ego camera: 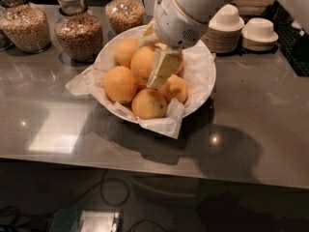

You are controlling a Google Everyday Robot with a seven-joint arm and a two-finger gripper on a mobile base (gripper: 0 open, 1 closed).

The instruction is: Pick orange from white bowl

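The wide white bowl (pixel 200 88), lined with crumpled white paper, stands on the grey counter and holds several oranges. My gripper (pixel 150 61) reaches down into it from the upper right. One cream finger (pixel 161 69) lies on the right side of the middle orange (pixel 139 64), and the other finger shows behind the orange's top left. The gripper is shut on this orange and holds it slightly above the others. Other oranges lie at the left (pixel 119 84), front (pixel 149 104), right (pixel 175 88) and back (pixel 125 50).
Three glass jars of grain (pixel 79 33) stand behind and left of the bowl. Stacks of small white bowls and plates (pixel 224 28) stand at the back right. The counter's front edge runs across below the bowl.
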